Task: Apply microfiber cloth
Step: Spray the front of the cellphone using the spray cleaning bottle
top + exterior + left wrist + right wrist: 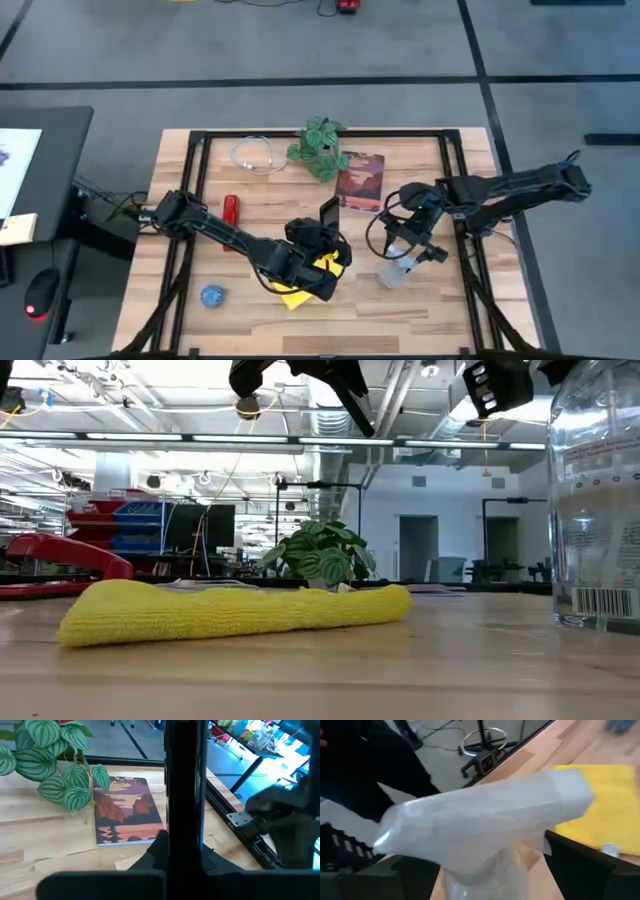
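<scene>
Presently, the left gripper (322, 232) holds the black smartphone (328, 212) upright above the microfiber cloth (312, 275), which lies flat on the table (420, 310). Right gripper (405, 243) is open round the clear spray bottle (396, 270). Wiping appears not yet begun; the cloth is untouched.

Showing a grey floor (300, 50) crossed by dark lines around the light wooden table (420, 300), with a black desk (45, 180) sitting at its left side; beyond the table, glowing strip lights (190, 436) hanging under a ceiling of ducts, pale walls (420, 510) with dark doorways (417, 548), red and blue equipment (140, 515) standing far off
</scene>
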Available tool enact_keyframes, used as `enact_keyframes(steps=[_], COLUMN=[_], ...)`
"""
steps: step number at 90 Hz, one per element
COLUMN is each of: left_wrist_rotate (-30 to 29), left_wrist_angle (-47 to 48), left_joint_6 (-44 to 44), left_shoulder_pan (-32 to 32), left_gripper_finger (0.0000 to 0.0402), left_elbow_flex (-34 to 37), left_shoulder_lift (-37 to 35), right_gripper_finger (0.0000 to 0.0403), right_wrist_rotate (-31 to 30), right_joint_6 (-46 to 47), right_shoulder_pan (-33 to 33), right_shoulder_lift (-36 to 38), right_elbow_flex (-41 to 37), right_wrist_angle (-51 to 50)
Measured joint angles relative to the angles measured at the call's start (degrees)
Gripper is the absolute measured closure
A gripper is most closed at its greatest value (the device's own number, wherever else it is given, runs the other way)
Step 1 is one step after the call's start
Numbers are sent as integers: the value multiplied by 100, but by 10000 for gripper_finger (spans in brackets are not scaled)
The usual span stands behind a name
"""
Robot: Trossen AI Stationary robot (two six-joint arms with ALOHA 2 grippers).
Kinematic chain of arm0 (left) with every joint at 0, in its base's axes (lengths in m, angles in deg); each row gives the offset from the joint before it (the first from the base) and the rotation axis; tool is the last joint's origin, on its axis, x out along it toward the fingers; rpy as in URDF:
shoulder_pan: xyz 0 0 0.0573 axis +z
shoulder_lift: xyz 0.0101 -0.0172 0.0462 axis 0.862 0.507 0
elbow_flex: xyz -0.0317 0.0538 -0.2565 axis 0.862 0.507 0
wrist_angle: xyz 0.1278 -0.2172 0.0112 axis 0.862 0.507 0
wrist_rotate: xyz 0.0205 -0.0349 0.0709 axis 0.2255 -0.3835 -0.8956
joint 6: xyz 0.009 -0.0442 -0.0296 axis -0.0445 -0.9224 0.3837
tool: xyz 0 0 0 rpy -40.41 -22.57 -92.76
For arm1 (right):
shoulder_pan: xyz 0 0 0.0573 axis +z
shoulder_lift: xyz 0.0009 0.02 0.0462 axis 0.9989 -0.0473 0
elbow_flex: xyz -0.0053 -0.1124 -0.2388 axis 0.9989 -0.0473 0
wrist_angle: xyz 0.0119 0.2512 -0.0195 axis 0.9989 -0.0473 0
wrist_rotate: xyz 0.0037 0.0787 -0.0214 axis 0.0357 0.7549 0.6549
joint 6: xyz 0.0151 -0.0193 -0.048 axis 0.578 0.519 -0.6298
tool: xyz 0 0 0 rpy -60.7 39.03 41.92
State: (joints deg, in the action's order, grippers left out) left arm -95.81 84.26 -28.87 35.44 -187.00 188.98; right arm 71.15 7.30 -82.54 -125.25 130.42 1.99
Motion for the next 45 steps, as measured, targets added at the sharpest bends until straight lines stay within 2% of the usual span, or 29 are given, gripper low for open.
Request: enact_keyframes(steps=[24,45], left_wrist_rotate=[15,64], left_wrist_angle=[39,40], left_joint_6=[-46,-92], left_shoulder_pan=[-1,0], left_gripper_finger=[401,400], left_elbow_flex=[0,0], left_shoulder_lift=[0,-2], right_gripper_finger=[95,97], right_wrist_rotate=[-162,-158], right_joint_6=[364,-605], right_shoulder_pan=[82,265], right_shoulder_lift=[125,50], right_elbow_flex=[-7,-4], right_wrist_angle=[7,139])
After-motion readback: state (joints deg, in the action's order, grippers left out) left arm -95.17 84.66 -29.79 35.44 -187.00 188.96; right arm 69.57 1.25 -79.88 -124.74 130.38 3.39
